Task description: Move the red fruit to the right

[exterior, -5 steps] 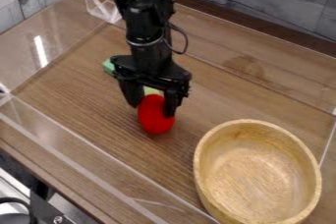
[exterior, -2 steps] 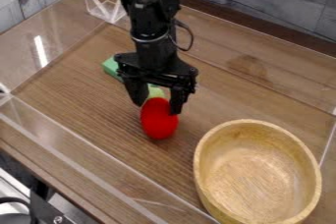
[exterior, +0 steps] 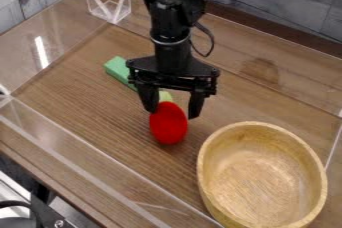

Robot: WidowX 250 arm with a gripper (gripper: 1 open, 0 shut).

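Observation:
The red fruit [exterior: 168, 125] lies on the wooden tabletop [exterior: 254, 67], just left of the wooden bowl. Its leafy cap shows between the gripper's fingers. My gripper [exterior: 175, 109] hangs right over the fruit's top, open, one finger to the left and one to the right of its upper part. The left fingertip is against the fruit's upper left side, the right one stands apart, and nothing is held. The black arm rises from the gripper toward the top of the view.
A large empty wooden bowl [exterior: 263, 177] sits at the front right. A flat green block [exterior: 120, 68] lies behind the gripper on the left. Clear plastic walls [exterior: 54, 42] ring the tabletop.
The gripper has drifted right, and the red fruit now lies a little farther right than before. The jaws have opened wider.

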